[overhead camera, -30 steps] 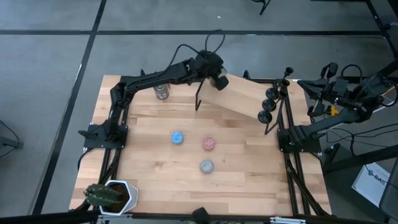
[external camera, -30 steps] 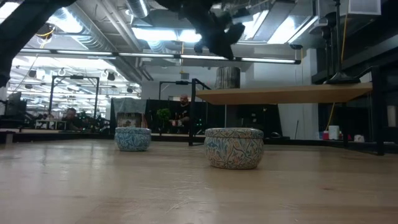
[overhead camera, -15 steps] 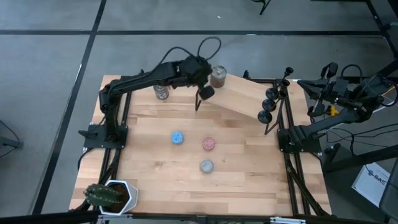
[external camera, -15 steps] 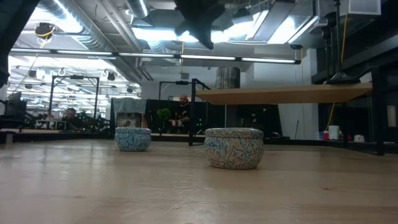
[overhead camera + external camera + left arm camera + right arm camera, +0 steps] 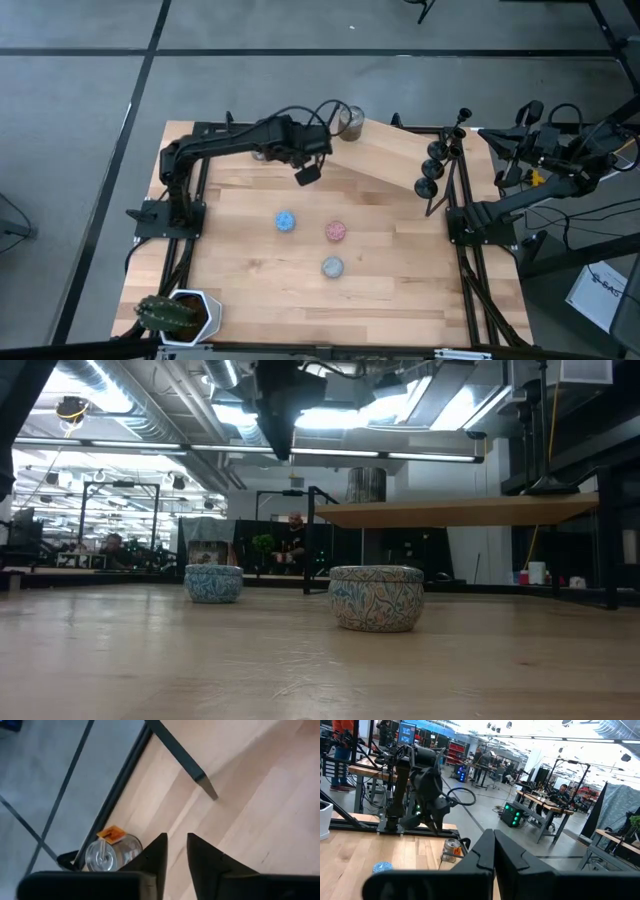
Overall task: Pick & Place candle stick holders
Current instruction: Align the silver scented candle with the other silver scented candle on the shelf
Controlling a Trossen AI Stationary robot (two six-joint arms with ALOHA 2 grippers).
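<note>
Three black candle stick holders stand in a row on their round bases at the right end of a raised wooden shelf. My left gripper hangs over the table in front of the shelf's left end, narrowly open and empty; it also shows in its wrist view and the low view. My right gripper is shut and empty, held beyond the table's right edge.
One shiny can stands on the shelf's left end, another on the table at the far left. Blue, pink and grey round tins stand mid-table. A potted plant is at the near left corner. The shelf's dark leg is close by.
My left gripper has drawn away from the can on the shelf's left end, going toward the table's left and near edges. The can stays standing on the shelf.
</note>
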